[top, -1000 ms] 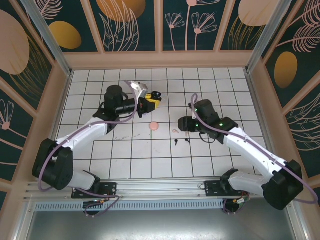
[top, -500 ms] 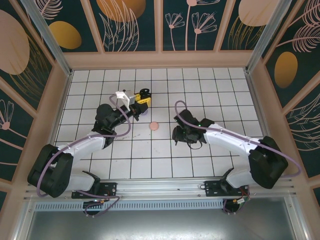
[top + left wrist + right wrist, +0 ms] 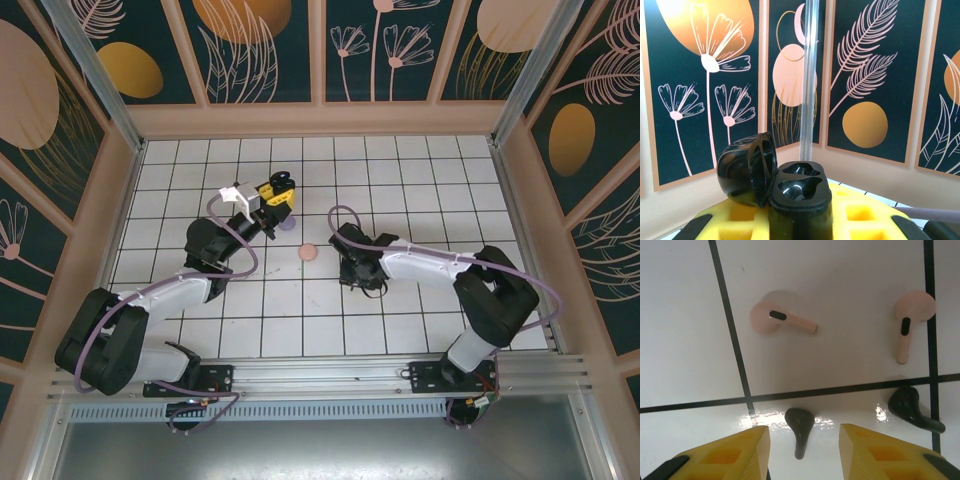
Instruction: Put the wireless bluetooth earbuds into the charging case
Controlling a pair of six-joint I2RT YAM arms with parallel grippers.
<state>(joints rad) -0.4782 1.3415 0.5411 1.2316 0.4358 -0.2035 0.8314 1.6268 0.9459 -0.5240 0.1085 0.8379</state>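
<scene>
Four earbuds [image 3: 782, 320] lie on the tiles [image 3: 840, 280]; the right gripper [image 3: 804, 436], jaws apart and empty, straddles one black earbud [image 3: 799, 429]. It is probably light and slippery, best pinched across its stem. The left gripper [image 3: 800, 212] clamps the open charging case [image 3: 801, 187].

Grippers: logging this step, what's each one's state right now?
Left gripper: shut on the black charging case, lid open.
Right gripper: open, jaws astride a black earbud.

Glossy black plastic charging case [image 3: 799, 192]; smooth pink earbuds [image 3: 767, 320] on glossy white tiles [image 3: 850, 285].
</scene>
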